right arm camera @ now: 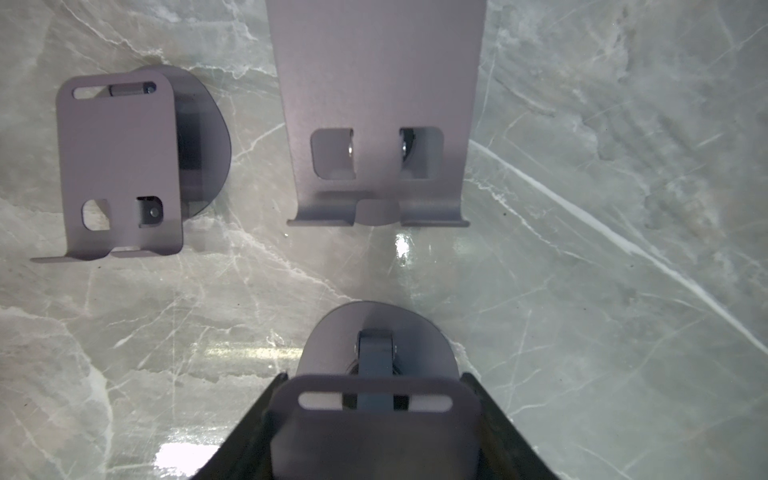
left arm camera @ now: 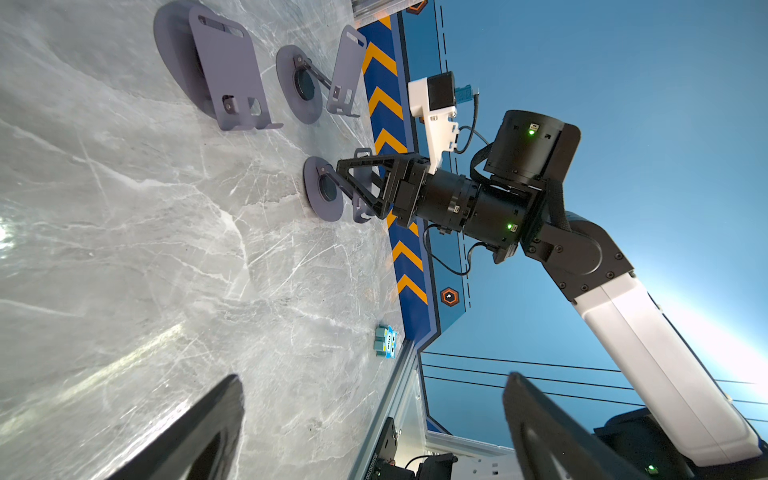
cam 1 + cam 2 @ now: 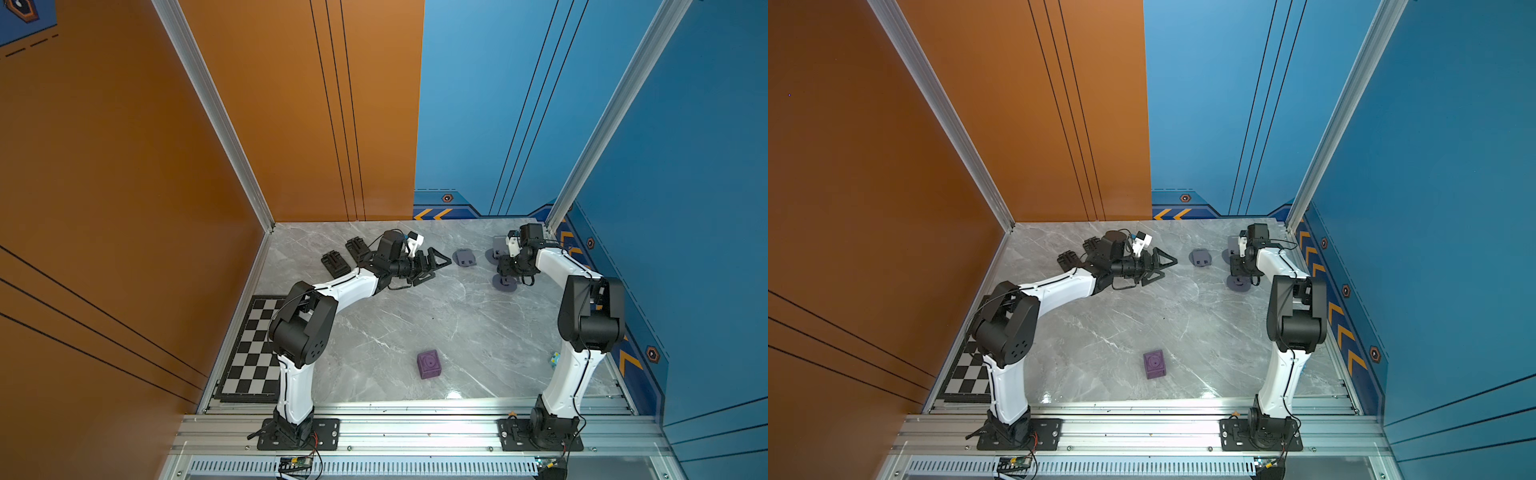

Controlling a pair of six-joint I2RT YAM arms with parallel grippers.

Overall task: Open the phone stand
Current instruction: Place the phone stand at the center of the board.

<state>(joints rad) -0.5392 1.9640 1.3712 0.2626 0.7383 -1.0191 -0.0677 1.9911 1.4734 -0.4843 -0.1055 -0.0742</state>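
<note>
We work on a glossy, grey-veined marble surface (image 3: pixel 415 324) between orange and blue walls. Our left gripper (image 3: pixel 434 272) hangs empty, jaws apart. At the far right, our right gripper (image 1: pixel 374 380) clamps the thin matte plate of the phone stand (image 1: pixel 374 428). We judge its round base, unheld, may skid on the gloss if the hinge resists.

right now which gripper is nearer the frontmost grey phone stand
Right. The right gripper clasps that phone stand by its plate; the left gripper hangs open well to its left.
</note>
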